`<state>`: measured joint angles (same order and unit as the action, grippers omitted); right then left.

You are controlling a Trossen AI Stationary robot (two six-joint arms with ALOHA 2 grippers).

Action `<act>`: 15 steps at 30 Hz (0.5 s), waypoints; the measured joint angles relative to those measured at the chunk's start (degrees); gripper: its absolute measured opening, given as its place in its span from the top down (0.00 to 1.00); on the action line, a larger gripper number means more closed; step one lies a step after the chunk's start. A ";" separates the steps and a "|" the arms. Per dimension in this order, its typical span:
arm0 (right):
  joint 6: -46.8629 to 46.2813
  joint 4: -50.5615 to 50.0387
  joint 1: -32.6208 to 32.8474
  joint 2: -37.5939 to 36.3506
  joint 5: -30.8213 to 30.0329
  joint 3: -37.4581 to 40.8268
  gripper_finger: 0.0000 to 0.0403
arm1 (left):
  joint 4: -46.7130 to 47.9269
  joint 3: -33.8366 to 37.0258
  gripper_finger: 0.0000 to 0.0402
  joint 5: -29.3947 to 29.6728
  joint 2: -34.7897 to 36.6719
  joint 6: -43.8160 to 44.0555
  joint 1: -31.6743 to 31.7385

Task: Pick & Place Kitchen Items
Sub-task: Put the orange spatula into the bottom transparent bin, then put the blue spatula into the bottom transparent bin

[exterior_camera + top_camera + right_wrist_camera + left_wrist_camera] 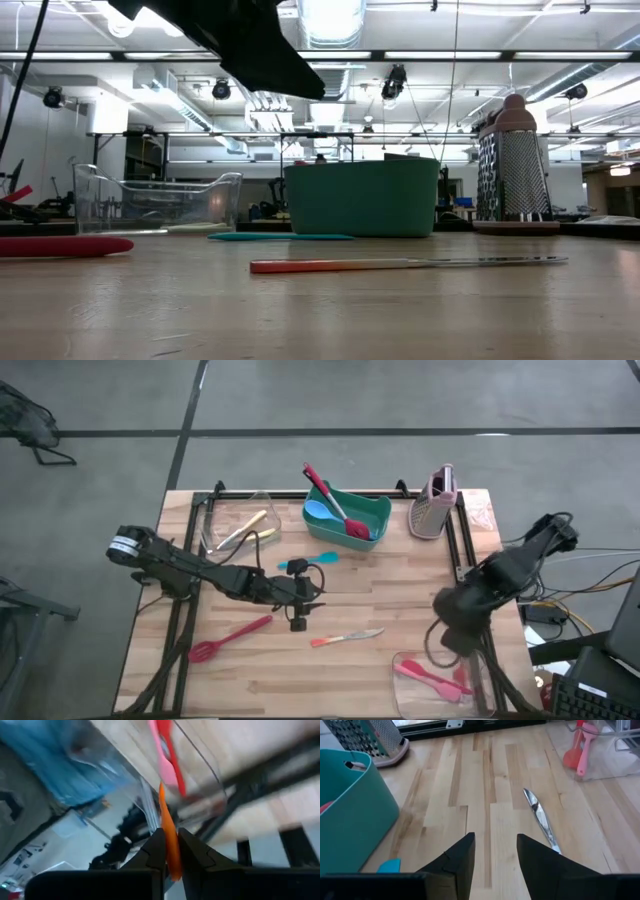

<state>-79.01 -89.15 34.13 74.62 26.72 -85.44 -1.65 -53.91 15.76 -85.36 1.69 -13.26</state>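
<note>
An orange utensil (pixel 169 847) sits pinched in the right gripper (pixel 170 851) above the clear tub (pixel 415 660) at the table's near right; a clean drop means releasing inside the rim; the left gripper (pixel 495 851) hovers open mid-table

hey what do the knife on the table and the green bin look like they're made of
The knife: its blade looks like polished metal, bright and mirror-like, reflecting light in the left wrist view; the handle is orange-red and matte, probably plastic. The green bin: likely moulded plastic, with an even teal colour, opaque smooth walls and a soft sheen, though the look alone can't rule out silicone.
</note>
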 joint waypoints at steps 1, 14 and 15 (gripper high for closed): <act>-0.80 0.01 0.36 0.66 1.26 0.92 0.94 | -0.22 0.00 0.62 0.01 0.00 0.00 0.00; 13.70 1.27 1.15 15.71 4.88 5.41 0.81 | -0.90 0.00 0.62 0.03 0.00 -0.45 0.03; 15.25 1.31 1.15 16.97 4.87 5.41 0.80 | -0.89 0.00 0.62 0.03 0.00 -0.40 0.04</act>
<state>-63.77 -87.85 35.29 91.59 31.59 -80.03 -2.55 -53.91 15.79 -85.36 1.29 -13.22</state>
